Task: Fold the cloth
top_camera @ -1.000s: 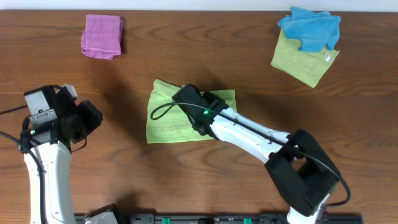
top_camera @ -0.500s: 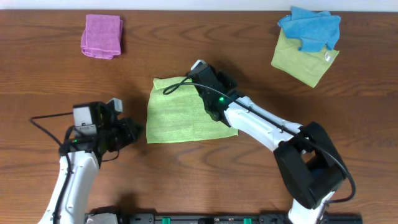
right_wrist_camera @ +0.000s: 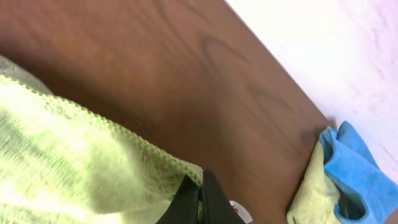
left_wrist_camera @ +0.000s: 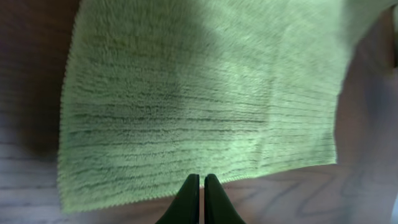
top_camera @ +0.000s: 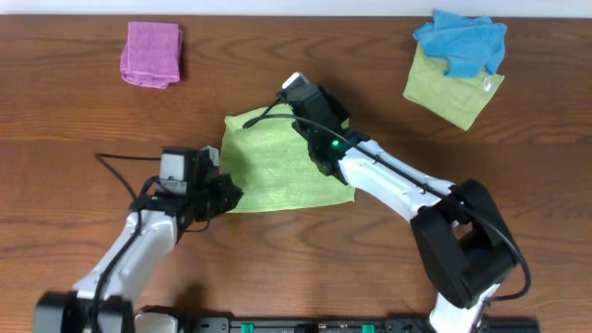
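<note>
The lime-green cloth (top_camera: pixel 273 171) lies spread at the table's middle. It fills the left wrist view (left_wrist_camera: pixel 199 93) and shows in the right wrist view (right_wrist_camera: pixel 68 168). My right gripper (top_camera: pixel 319 116) is shut on the cloth's far right corner, seen in its own view (right_wrist_camera: pixel 200 180), with the small white tag (right_wrist_camera: pixel 239 213) just beside the fingers. That corner is raised a little. My left gripper (top_camera: pixel 231 194) is shut and empty, and its tips (left_wrist_camera: pixel 202 179) sit at the cloth's near left edge.
A folded pink cloth (top_camera: pixel 151 54) lies at the far left. A blue cloth (top_camera: pixel 462 42) lies on a duller yellow-green cloth (top_camera: pixel 453 92) at the far right; both show in the right wrist view (right_wrist_camera: pixel 351 165). Bare wood surrounds the cloth.
My left arm has swung right, from the table's left side to the cloth's left edge. My right gripper has carried the cloth's corner a little farther back.
</note>
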You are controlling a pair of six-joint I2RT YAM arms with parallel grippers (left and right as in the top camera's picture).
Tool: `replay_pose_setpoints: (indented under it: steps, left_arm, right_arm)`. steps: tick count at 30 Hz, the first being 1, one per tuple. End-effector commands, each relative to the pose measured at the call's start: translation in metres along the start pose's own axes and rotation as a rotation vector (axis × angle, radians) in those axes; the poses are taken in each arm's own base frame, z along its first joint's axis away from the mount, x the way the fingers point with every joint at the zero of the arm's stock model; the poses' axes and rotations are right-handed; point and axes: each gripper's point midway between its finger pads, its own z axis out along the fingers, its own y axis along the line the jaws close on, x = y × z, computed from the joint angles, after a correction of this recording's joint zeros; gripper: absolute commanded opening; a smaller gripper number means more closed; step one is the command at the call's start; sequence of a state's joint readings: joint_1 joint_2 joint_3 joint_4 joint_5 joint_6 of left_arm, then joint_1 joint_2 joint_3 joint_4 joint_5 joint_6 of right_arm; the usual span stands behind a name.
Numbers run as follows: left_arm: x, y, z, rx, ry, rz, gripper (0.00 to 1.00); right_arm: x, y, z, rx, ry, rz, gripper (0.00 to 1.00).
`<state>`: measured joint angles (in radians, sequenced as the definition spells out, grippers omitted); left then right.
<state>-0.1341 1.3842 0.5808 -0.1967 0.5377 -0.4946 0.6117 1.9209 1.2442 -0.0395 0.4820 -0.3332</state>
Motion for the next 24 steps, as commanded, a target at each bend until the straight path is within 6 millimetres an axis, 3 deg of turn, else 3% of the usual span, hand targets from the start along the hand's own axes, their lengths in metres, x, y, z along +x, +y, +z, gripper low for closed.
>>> replay_pose_setpoints:
  steps: [1,12,19,24]
  left_arm:
    - [0.006,0.011,0.013,-0.038,0.031,-0.048,0.06]
    - [0.001,0.027,0.027,-0.092,0.017,-0.085,0.06]
    - [-0.003,0.042,0.03,-0.226,-0.045,-0.087,0.06]
    - [0.001,0.041,0.033,-0.265,-0.054,-0.049,0.06]
  right_arm:
    - [-0.007,-0.014,0.005,-0.007,-0.029,0.103,0.01]
    - [-0.009,-0.017,0.012,-0.036,-0.053,0.156,0.01]
    - [-0.012,-0.018,0.012,-0.034,-0.063,0.168,0.01]
    - [-0.022,-0.027,0.018,-0.047,-0.123,0.207,0.02]
